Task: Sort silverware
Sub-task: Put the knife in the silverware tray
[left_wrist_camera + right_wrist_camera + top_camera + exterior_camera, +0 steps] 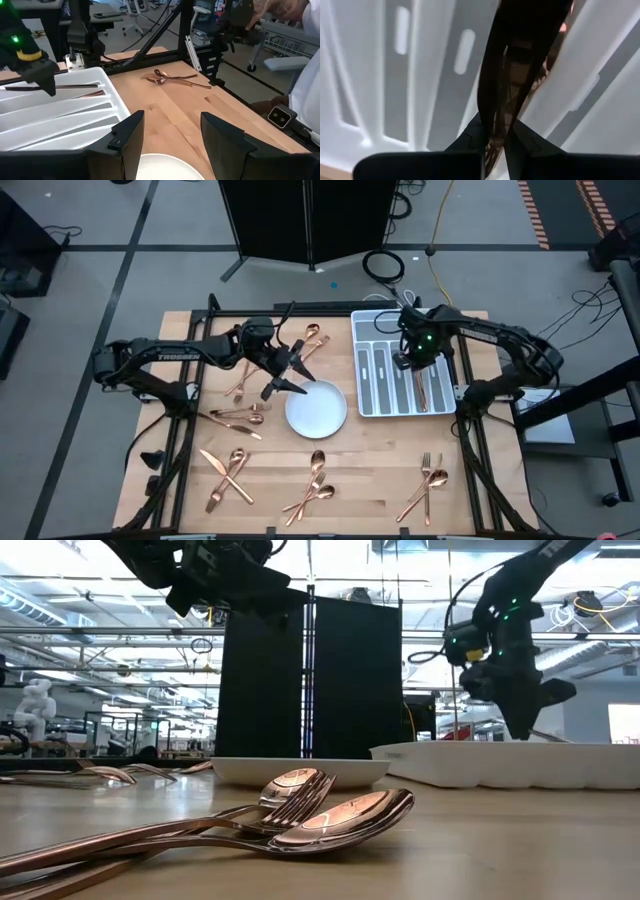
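Note:
Copper silverware lies in small heaps on the wooden table: near the far edge (309, 340), left of the plate (238, 416), and along the near edge (228, 476), (315, 485), (425, 486). A spoon and fork (330, 815) lie close in the low view. My right gripper (408, 361) (497, 135) is low over the white divided tray (372, 395) and shut on one slim piece. Another copper piece (423, 388) lies in a tray slot. My left gripper (290, 372) (170, 135) hangs open above the white plate's far left rim (316, 408). My right gripper pinches a slim, shiny piece of silverware (512, 75) between its two fingers, coming from above and pointing down into a tray slot. The piece runs on past the fingertips along the slot. Which kind of piece it is, and whether it rests on the tray floor, I cannot tell.
The round white plate (300, 771) sits mid-table, left of the tray (510, 765). The tray's raised dividers (65, 107) flank my right gripper. A black panel (310, 680) stands beyond the far edge. A person's sleeve (307, 85) shows near the table's right corner.

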Controlling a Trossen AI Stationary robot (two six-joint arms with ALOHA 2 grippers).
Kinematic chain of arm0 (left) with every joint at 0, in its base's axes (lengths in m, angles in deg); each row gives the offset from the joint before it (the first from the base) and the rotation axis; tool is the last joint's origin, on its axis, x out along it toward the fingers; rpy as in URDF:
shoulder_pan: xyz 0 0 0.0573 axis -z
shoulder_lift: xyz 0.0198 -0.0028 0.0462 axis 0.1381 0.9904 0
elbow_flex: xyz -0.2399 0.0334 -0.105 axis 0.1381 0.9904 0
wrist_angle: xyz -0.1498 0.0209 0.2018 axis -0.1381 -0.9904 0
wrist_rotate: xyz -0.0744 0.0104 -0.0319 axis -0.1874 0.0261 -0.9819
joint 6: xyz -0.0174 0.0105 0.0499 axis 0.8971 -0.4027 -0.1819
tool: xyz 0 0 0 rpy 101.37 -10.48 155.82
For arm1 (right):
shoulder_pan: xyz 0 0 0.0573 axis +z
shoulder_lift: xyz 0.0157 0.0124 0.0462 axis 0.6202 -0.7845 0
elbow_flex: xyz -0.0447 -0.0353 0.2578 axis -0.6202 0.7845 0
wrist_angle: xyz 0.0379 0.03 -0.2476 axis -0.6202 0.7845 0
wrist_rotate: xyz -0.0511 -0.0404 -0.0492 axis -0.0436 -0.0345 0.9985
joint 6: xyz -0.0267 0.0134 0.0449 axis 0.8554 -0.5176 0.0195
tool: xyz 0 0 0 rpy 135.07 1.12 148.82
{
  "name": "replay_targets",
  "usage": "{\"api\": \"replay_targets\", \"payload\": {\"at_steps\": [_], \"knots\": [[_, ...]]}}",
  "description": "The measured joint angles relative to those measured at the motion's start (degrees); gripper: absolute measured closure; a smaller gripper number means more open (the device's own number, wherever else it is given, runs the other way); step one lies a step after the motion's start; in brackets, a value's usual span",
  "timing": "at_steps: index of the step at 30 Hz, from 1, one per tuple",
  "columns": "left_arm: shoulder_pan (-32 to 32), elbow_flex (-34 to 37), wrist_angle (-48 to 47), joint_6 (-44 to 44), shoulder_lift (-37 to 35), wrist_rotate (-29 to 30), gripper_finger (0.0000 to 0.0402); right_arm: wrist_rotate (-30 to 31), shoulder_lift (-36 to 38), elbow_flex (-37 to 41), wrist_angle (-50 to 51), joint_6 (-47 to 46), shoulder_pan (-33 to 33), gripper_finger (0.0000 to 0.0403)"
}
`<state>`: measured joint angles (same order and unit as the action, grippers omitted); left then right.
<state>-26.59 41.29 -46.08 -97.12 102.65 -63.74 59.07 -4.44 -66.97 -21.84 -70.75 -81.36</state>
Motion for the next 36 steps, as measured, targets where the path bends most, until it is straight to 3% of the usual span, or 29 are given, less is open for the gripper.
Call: {"api": "replay_targets", "payload": {"at_steps": [11,18,26,32,36], "knots": [[0.1,0.0,0.0,0.7,0.0,0.0,0.0213,3.1,-5.9,1.2,0.6,0.5,0.0,0.0378],[0.3,-0.1,-0.3,3.1,-0.7,0.0,0.0213,4.5,-5.9,4.5,-0.2,-0.1,0.0,0.0307],[-0.2,-0.1,-1.1,-0.1,-1.3,2.0,0.0213,4.1,-5.8,3.7,-0.7,-0.2,0.0,0.0244],[-0.4,-0.4,-7.6,0.1,-1.6,4.5,0.0213,4.7,-3.2,-0.7,2.1,-0.4,0.4,0.0236],[0.2,-2.7,-20.4,0.0,-2.3,12.2,0.0213,4.6,0.9,-4.9,1.9,-0.5,0.6,0.024]]}}
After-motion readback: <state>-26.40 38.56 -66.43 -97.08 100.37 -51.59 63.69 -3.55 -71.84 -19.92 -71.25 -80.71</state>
